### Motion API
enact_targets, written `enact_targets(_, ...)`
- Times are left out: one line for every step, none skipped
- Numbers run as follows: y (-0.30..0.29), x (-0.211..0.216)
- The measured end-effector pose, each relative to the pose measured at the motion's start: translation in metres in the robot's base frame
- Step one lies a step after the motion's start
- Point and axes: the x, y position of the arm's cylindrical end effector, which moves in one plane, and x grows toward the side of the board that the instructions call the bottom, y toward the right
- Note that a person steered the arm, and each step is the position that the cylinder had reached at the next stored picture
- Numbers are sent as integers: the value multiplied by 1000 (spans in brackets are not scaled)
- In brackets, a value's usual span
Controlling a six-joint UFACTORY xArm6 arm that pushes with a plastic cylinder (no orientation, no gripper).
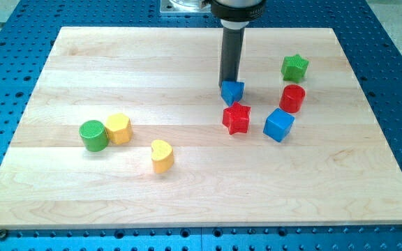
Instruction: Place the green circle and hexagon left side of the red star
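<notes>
The green circle sits at the view's left of the wooden board. The yellow hexagon touches its right side. The red star lies right of the middle, far from both. My tip stands at the top edge of a small blue triangle block, just above the red star. The tip is well to the right of the green circle and the hexagon.
A yellow heart lies below and right of the hexagon. A blue cube is right of the red star, a red cylinder above it, and a green star near the top right.
</notes>
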Motion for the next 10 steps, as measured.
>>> enact_targets(-49,0)
enact_targets(-115,3)
enact_targets(-201,24)
enact_targets(-244,81)
enact_targets(-238,120)
enact_targets(-239,144)
enact_targets(-244,170)
enact_targets(-223,162)
enact_targets(-197,140)
enact_targets(-170,123)
